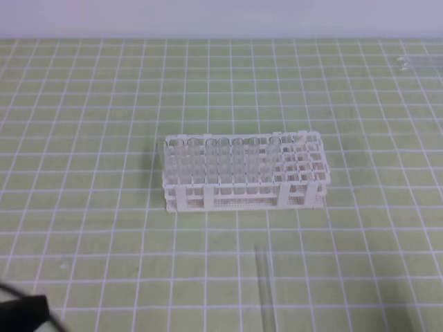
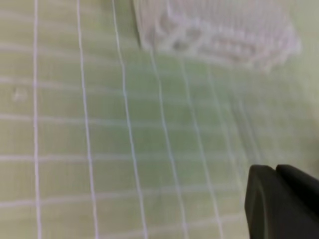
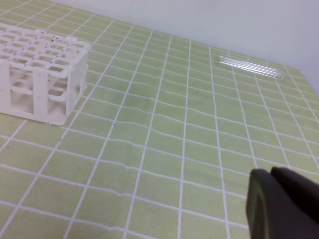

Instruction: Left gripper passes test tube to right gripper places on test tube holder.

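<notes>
Because the tube (image 1: 265,287) lies loose on the bench (image 1: 83,173), near its front edge and in front of the rack (image 1: 242,171), the coming pick-up turns on how it lies from each claw. Its long axis runs roughly front to back in the high view, one end toward the rack and the other running off the bottom edge, a little right of the rack's middle. Nothing touches it.

The rack stands well apart behind it, its left columns filled with clear tubes and its right-hand holes bare.

Outward again, the left claw (image 2: 281,204) shows only as a dark shape at the lower right of its own wrist view, fingers pressed together and gripping nothing; in the high view a black part of that arm sits in the bottom left corner. So the tube lies to that claw's right, across bare grid, with its length across the line of approach, and my guess is the wrist must turn so the fingers straddle the glass sideways.

The right claw (image 3: 284,201) is likewise closed and empty, low in its own view, and is not visible from above, so I cannot say which claw is nearer the tube. A spare pair of tubes (image 3: 251,68) rests at the far right of the bench.
</notes>
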